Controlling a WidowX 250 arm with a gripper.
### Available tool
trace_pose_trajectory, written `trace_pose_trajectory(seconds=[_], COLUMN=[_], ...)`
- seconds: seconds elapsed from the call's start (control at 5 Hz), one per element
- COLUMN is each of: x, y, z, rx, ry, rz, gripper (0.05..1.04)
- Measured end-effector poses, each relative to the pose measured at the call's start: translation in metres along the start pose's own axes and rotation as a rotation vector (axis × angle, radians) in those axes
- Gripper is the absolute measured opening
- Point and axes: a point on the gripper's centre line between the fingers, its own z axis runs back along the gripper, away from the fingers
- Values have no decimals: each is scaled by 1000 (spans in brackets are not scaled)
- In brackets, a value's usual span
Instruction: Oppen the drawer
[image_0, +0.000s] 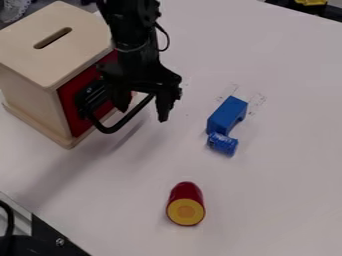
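Item: drawer (69, 107), red front, set in the side of a pale wooden box (37, 62) on the tabletop (274, 200); it looks shut or nearly so, though your hand and arm hide part of the front

Fitting: black looped handle (110, 129), standing out from the front; likely stiff, perhaps a little slippery. Take hold at the outer bar, near its middle, and pull straight away from the box. Expect a light drawer with some rub in its runners; a skewed pull could jam it or drag the whole box

Hand: black hand (143, 112), over the outer end of the handle, its two fingers well apart, one to each side of the bar as you see it; nothing gripped. Whether either finger touches the bar, you cannot tell

Surroundings: blue arch-shaped block (226, 114), to the right of the handle in view; small blue cylinder (222, 143), just beside the block's lower end; red piece with a yellow end face (186, 205), lying nearer the camera. All three lie apart from the handle

Obstructions: nothing seen against the drawer front but the arm and hand; the blue pieces call for care if your arm swings wide on the pull
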Motion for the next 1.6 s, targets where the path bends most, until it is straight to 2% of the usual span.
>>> trace_pose_trajectory(seconds=[0.4,0.6,0.8,1.0,1.2,1.4,1.6], x=[1,0,4,4,3,4,4], y=[-1,0,2,3,2,1,0], z=[-13,-20,-21,-21,-21,-21,-22], rx=[-61,-63,-54,-49,-37,-27,-22], ry=[36,52,29,30,34,32,33], rz=[-167,-170,-166,-167,-183,-196,-199], gripper=[1000,947,666,374,169,120,117])
